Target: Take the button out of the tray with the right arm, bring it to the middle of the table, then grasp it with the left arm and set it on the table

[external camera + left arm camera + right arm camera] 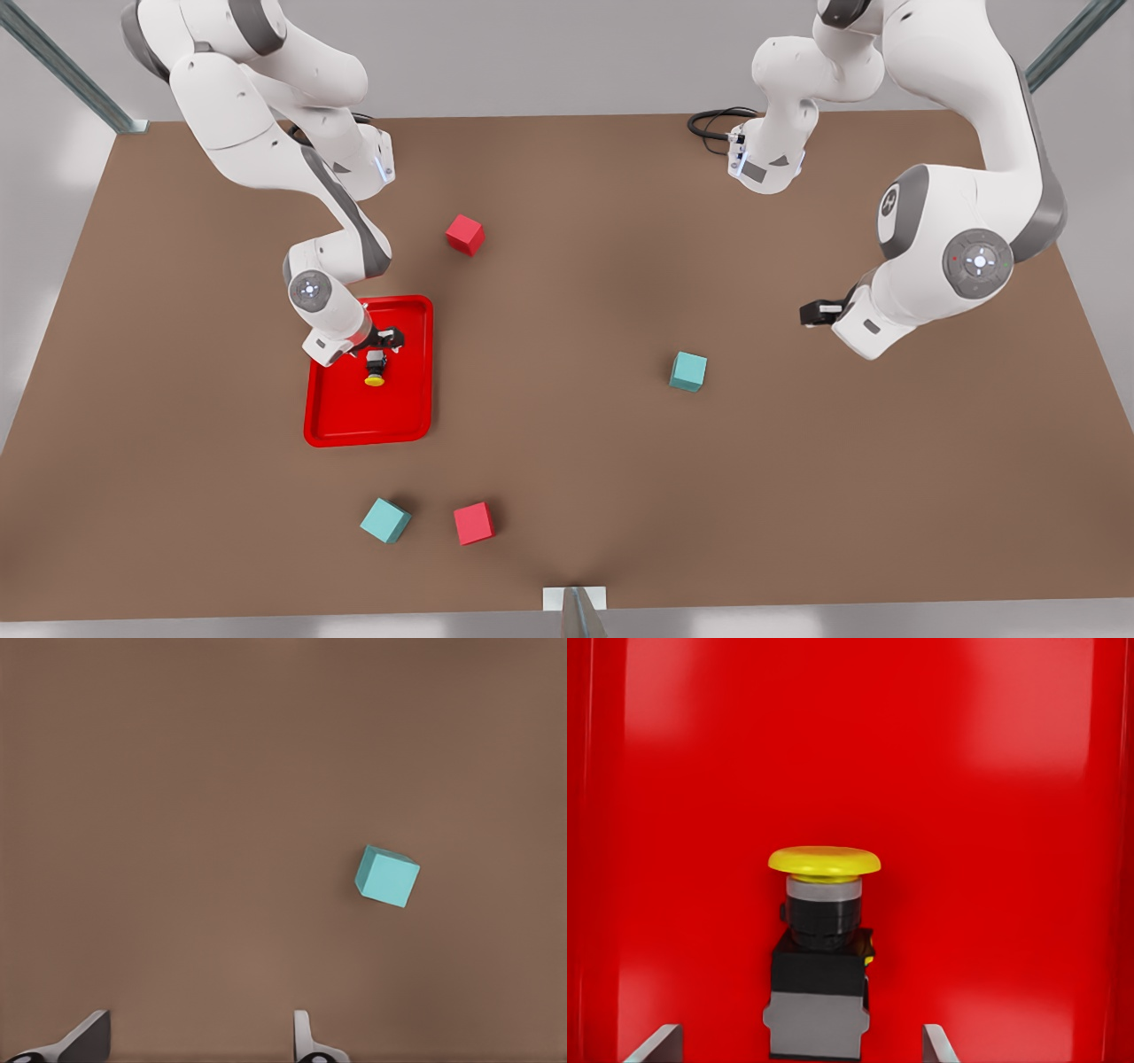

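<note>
Right gripper angled down over the tray, fingers spread either side of the button lying inside. Left gripper waits above the table, fingers apart, near a teal cube.

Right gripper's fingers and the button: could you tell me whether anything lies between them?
Nothing: in the right wrist view the button lies on the tray between the right gripper's open fingers, with bare red gaps.

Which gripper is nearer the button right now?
Right. The right gripper sits over the tray with open fingers either side of the button. The left gripper waits open far across the table, near a teal cube.
</note>
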You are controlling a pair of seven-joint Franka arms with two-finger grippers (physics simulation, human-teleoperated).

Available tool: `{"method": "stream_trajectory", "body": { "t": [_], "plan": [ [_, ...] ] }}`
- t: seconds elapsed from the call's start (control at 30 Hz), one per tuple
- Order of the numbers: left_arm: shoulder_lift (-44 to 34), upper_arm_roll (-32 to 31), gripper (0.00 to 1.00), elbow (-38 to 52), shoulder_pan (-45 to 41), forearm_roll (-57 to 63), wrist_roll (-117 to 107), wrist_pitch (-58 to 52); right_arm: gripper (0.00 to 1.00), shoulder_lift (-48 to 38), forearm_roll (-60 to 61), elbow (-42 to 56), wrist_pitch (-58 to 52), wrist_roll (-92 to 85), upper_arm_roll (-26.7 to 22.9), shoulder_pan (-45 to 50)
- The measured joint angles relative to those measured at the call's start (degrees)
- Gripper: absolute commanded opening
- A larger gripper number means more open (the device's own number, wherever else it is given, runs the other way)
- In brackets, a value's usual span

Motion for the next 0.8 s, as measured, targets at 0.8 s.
{"method": "stream_trajectory", "body": {
  "t": [0.8],
  "plan": [
    [-0.71, -0.74, 1.0, 0.36, -1.55, 0.02, -2.36, -3.22, 0.75, 3.13, -1.13, 2.14, 2.45, 0.35, 0.0, -0.16]
  ]
}}
